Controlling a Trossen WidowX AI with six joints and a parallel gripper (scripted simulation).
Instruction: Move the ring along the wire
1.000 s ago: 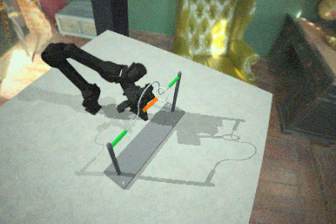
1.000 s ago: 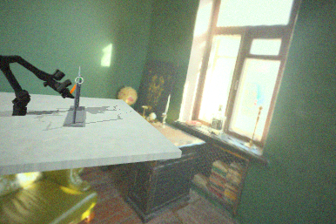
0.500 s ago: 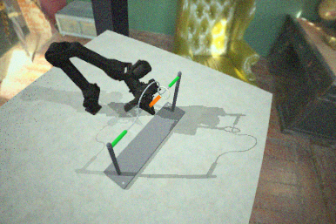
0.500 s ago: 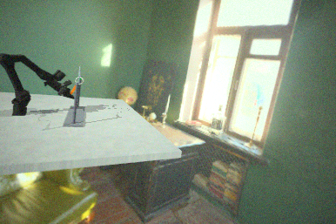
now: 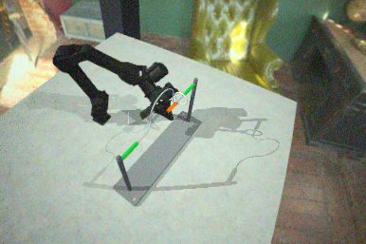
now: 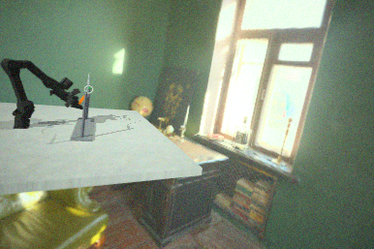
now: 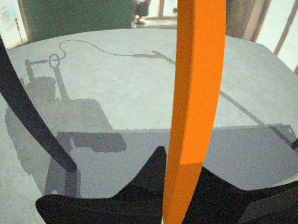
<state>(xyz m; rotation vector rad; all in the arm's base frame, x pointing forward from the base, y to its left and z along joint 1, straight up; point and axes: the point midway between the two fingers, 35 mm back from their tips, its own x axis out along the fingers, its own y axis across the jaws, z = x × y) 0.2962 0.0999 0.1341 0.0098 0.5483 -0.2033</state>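
One claw, pinched on the orange handle, w/ the handle rising btwn its fingers in the wrist view. Ring is at the handle's far end, just beyond the claw, up by the green part next to the nearer post. Can't quite tell from the top view if ring is over green or still over thin grey wire; pic is grainy there, prob. right near where the two meet. Grey wire arches up close to the claw, then drops away toward the other green part, well apart from the claw, which ends at the far post. Below the claw: long grey base plate, flat on the pale table, both posts upright on it, one nr each end. Black arm runs back from claw, bent high, then down to table. Past the table, farther out from the claw: yellow tufted armchair & dark cabinet.
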